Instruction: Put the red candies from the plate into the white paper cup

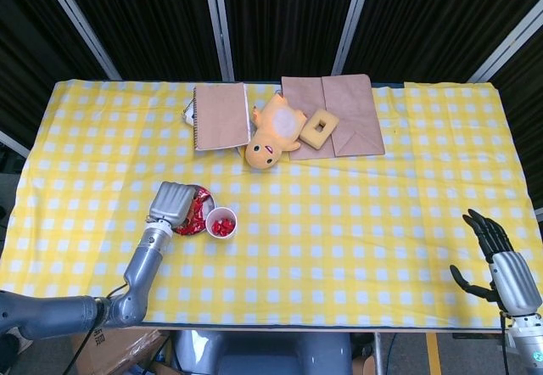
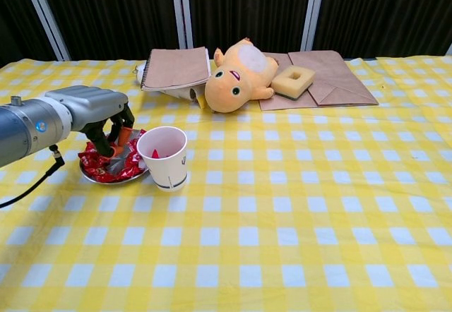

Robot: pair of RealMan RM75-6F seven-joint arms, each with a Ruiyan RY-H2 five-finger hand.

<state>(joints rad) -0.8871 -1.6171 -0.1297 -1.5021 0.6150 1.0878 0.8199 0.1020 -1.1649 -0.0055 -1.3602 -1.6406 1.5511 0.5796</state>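
Note:
A small metal plate [image 2: 90, 177] with several red wrapped candies [image 2: 96, 164] stands at the front left of the table. Just right of it stands the white paper cup [image 2: 164, 158], which the head view shows as the cup [image 1: 221, 223] with a few red candies inside. My left hand [image 2: 86, 111] reaches down to the plate and closes its fingertips among the red candies, left of the cup's rim. My right hand [image 1: 502, 263] hovers over the table's front right corner, fingers spread, holding nothing.
At the back of the table lie a brown notebook [image 2: 175, 67], a yellow plush toy [image 2: 240, 74], a sponge ring [image 2: 292, 80] and a brown paper bag [image 2: 337, 79]. The yellow checked cloth [image 2: 296, 206] covers the table.

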